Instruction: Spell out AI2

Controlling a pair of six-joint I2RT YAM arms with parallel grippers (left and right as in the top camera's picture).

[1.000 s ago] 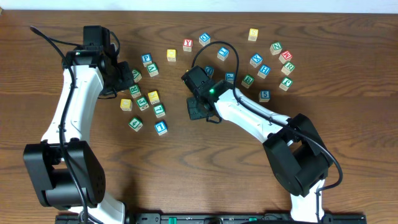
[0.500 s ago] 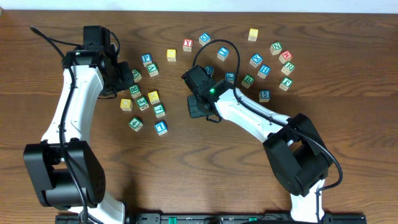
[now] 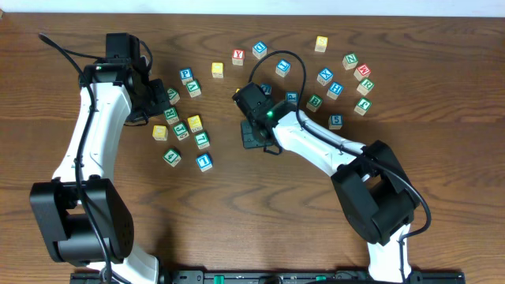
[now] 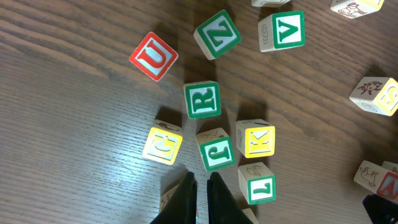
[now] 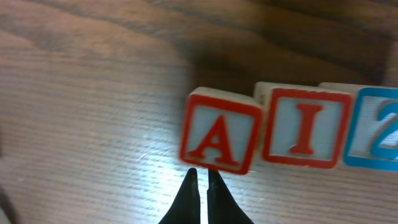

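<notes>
In the right wrist view a red A block (image 5: pixel 221 130), a red I block (image 5: pixel 306 127) and a blue 2 block (image 5: pixel 378 127) lie in a row on the wood table. The A is slightly tilted, with a thin gap to the I. My right gripper (image 5: pixel 200 173) is shut and empty, its tips just in front of the A. In the overhead view the right gripper (image 3: pixel 254 101) covers most of this row. My left gripper (image 4: pixel 199 177) is shut and empty, beside a green block (image 4: pixel 217 149); it also shows in the overhead view (image 3: pixel 155 96).
Loose blocks lie around the left gripper: red U (image 4: pixel 153 56), green Z (image 4: pixel 217 34), V (image 4: pixel 282 31), R (image 4: pixel 202 99), yellow K (image 4: pixel 255 139), green L (image 4: pixel 257 183). Several more blocks are scattered at the back right (image 3: pixel 335 89).
The right arm has shifted very slightly to the right. The left arm and the blocks have not moved.
</notes>
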